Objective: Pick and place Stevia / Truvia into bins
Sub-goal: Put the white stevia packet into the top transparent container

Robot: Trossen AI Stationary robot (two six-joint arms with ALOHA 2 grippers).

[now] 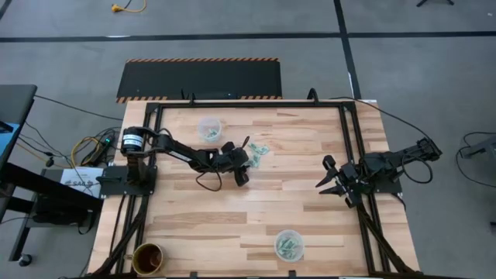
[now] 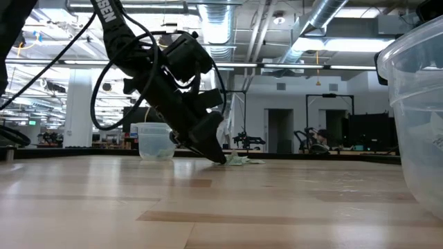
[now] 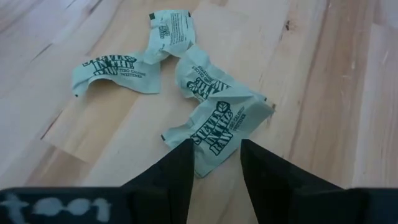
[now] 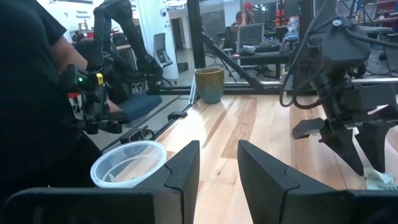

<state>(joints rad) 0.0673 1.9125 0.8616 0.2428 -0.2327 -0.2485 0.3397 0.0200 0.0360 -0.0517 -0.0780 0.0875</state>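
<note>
1. Left wrist view: the left gripper [image 3: 214, 158] has its two dark fingers apart, straddling the near edge of a crumpled pale green and white paper sweetener packet [image 3: 221, 124]; nothing is clamped yet.
2. Three more crumpled packets of the same kind [image 3: 112, 70] lie just beyond it on the light wooden slatted table [image 1: 256, 209], touching or overlapping one another.
3. High view: this loose cluster sits just beside the left gripper [image 1: 242, 163], near one small round clear plastic cup [image 1: 209, 128] at the far edge.
4. Progress: that far cup holds a few packets; the second clear cup [image 1: 290, 245] near the front edge also holds several. The cluster remains to be binned, so the task appears partly done.
5. Arm pose: the left arm reaches from its base toward table centre, wrist pitched down, fingertips at the table surface.
6. The right gripper [image 1: 332, 180] waits at the table's right side, fingers apart and empty.
7. A brown dark-rimmed cup [image 1: 148, 258] stands at the front left corner.
</note>
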